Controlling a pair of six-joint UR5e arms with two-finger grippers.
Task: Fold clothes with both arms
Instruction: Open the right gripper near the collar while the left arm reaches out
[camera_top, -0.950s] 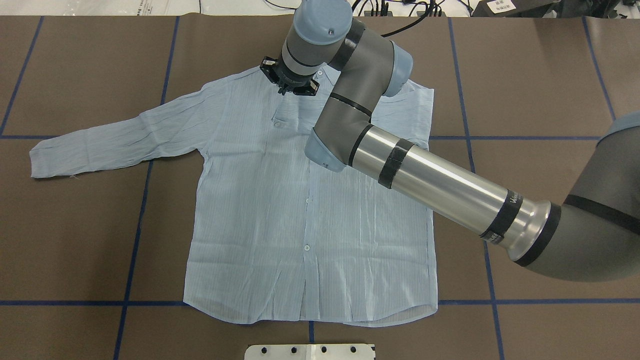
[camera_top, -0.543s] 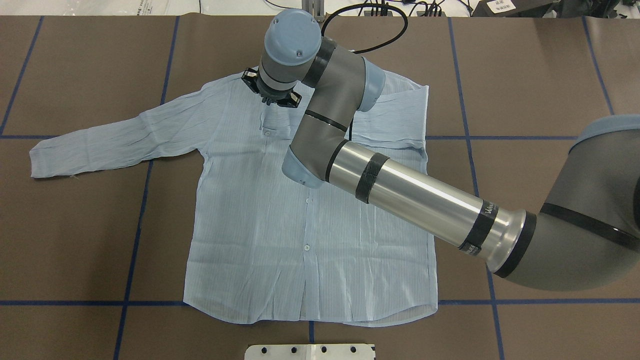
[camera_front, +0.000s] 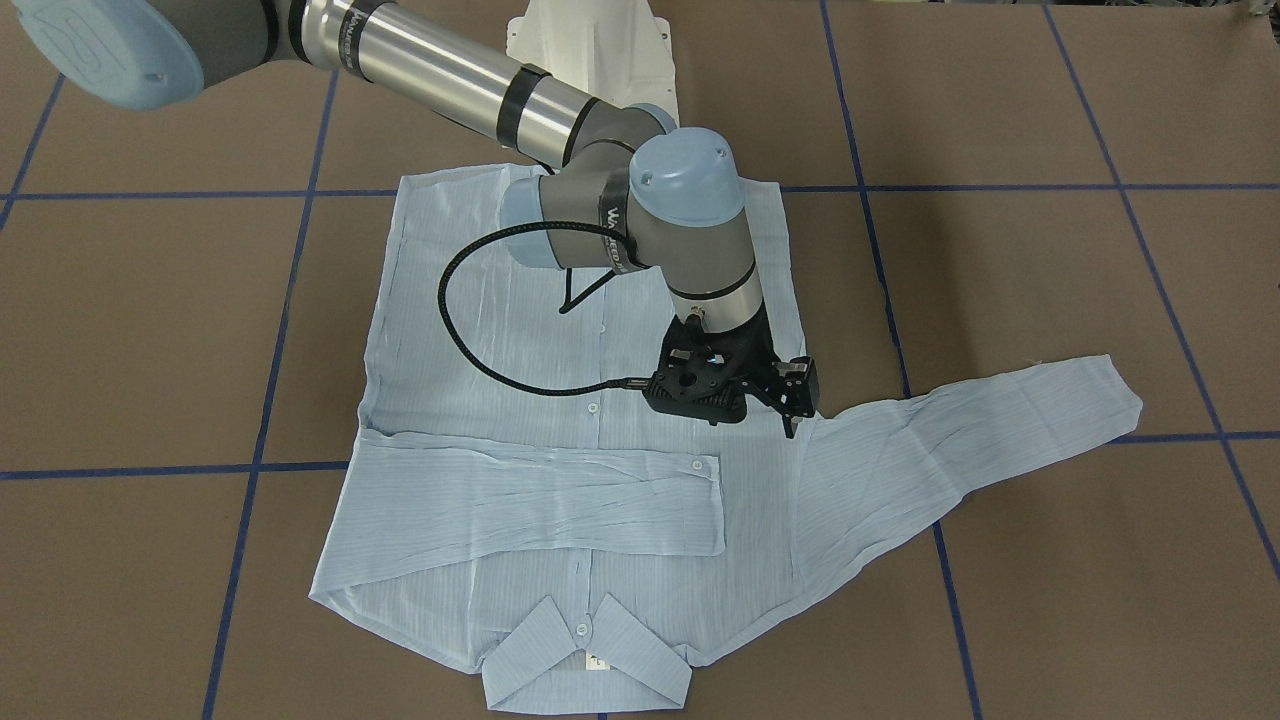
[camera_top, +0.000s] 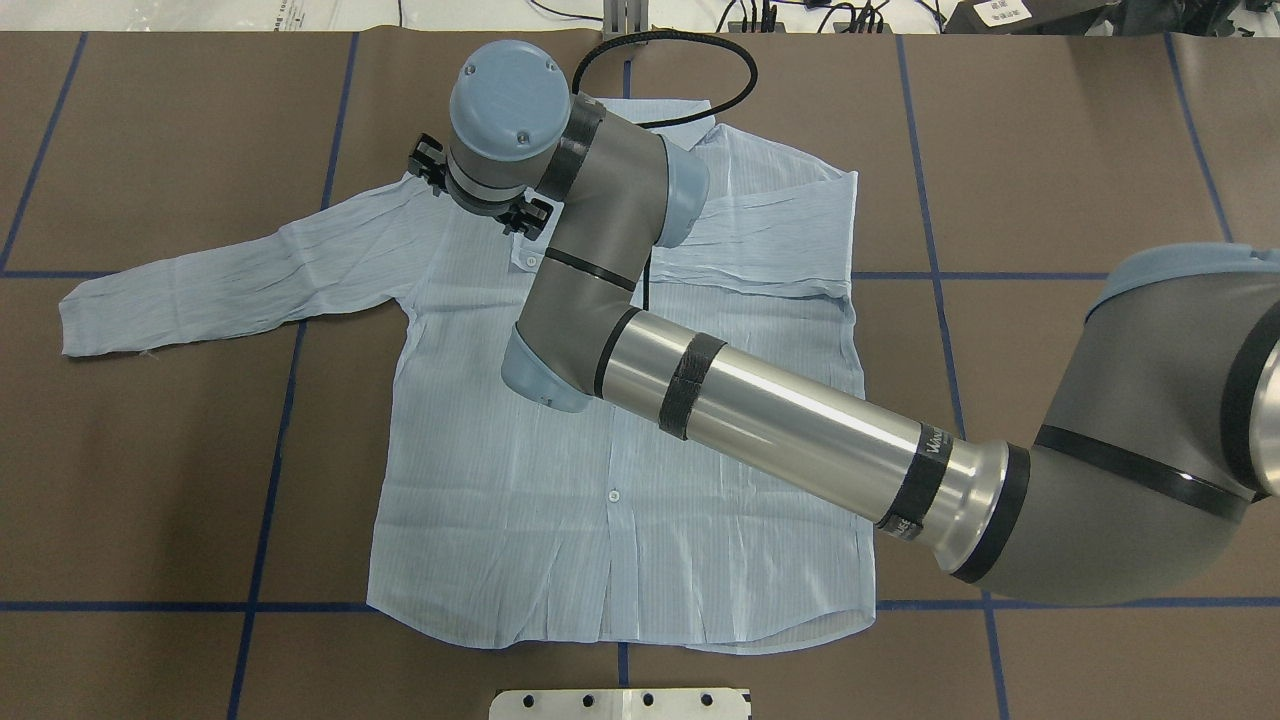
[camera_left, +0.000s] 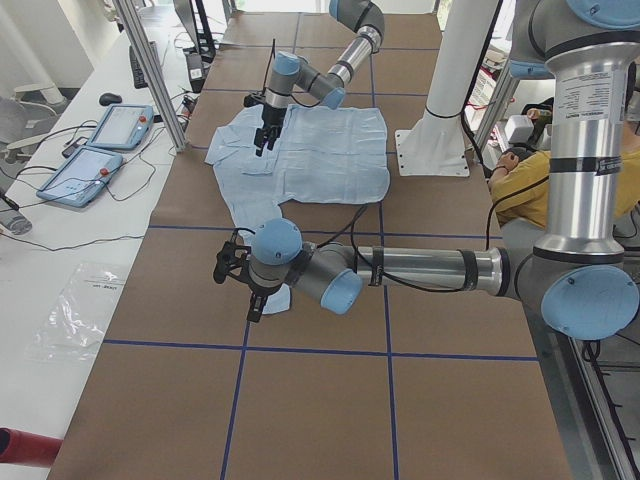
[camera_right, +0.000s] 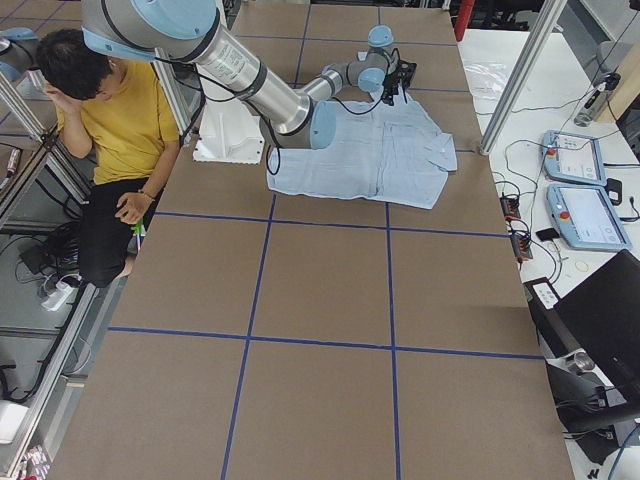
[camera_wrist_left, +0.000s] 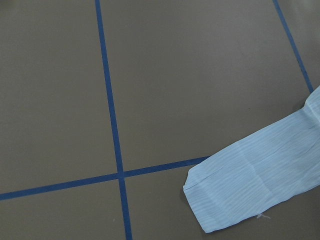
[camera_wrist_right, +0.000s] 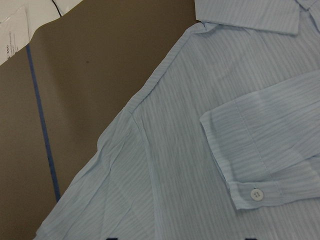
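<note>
The light-blue pinstriped shirt (camera_top: 600, 500) lies flat, front up, collar (camera_front: 585, 650) toward the far table edge. One sleeve (camera_front: 540, 490) is folded across the chest. The other sleeve (camera_top: 230, 280) stretches out sideways. My right gripper (camera_front: 790, 415) hovers over the shirt's shoulder where that outstretched sleeve begins. In the right wrist view its fingertips (camera_wrist_right: 111, 238) stand wide apart with nothing between them. My left gripper (camera_left: 235, 272) shows only in the exterior left view, above the outstretched sleeve's cuff (camera_wrist_left: 250, 185). It is open.
Blue tape lines (camera_top: 270, 500) grid the brown table. The white pedestal (camera_front: 590, 50) stands at the robot's side of the shirt. A seated person in yellow (camera_right: 120, 120) is beside the table. Tablets (camera_left: 100, 150) and cables lie along the far side.
My right arm swung left across the shirt, from the collar to the shoulder by the outstretched sleeve. The folded sleeve's cuff shifted slightly left, then stayed on the chest.
</note>
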